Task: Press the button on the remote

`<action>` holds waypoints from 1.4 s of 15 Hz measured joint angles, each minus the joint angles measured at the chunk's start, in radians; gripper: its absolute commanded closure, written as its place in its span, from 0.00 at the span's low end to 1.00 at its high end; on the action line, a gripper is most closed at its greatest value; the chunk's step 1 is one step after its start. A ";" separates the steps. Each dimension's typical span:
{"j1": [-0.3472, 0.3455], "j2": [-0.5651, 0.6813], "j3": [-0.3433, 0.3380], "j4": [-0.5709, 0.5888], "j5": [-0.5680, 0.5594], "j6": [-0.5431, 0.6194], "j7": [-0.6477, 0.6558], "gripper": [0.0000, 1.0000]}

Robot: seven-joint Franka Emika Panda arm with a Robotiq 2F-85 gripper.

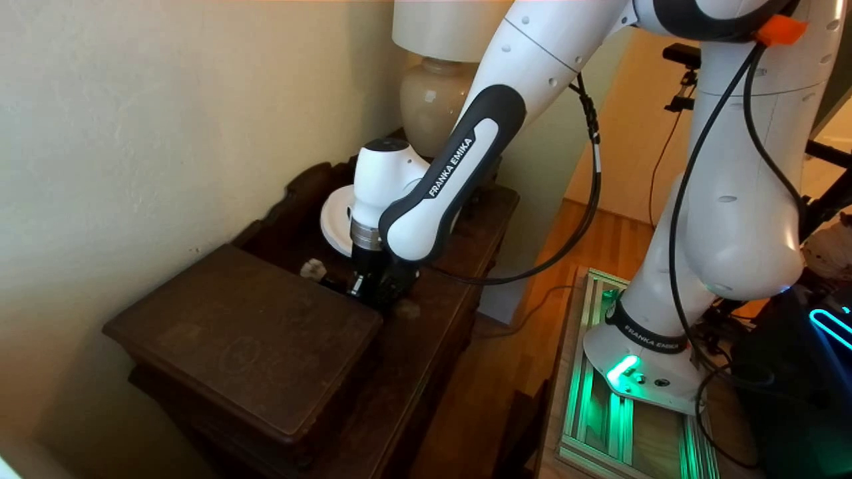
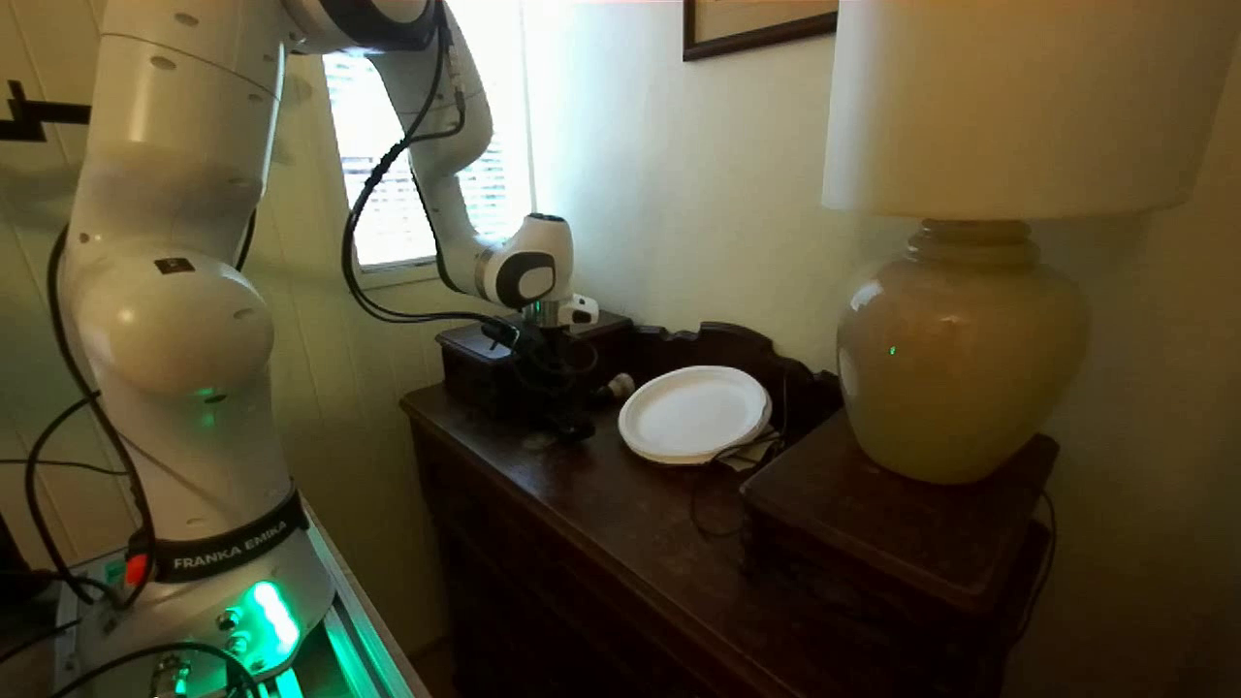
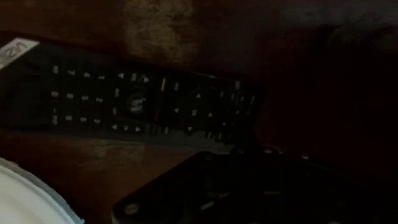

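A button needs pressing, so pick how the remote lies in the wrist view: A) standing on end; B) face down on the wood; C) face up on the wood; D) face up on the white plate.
C: the remote shows its digits to the camera, with dark wood along both long sides and the white plate apart from it.

White arm (image 1: 459, 163) bent, gripper (image 1: 384, 289) pointing down — its spread unclear
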State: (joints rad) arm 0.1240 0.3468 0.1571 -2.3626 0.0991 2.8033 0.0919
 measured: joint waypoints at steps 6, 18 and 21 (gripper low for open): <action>0.022 -0.019 -0.048 -0.016 -0.021 0.000 0.008 0.95; 0.022 -0.272 -0.087 -0.126 -0.111 -0.100 0.015 0.03; 0.022 -0.353 -0.081 -0.157 -0.147 -0.189 -0.004 0.00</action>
State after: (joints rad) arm 0.1461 -0.0063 0.0756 -2.5197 -0.0483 2.6142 0.0876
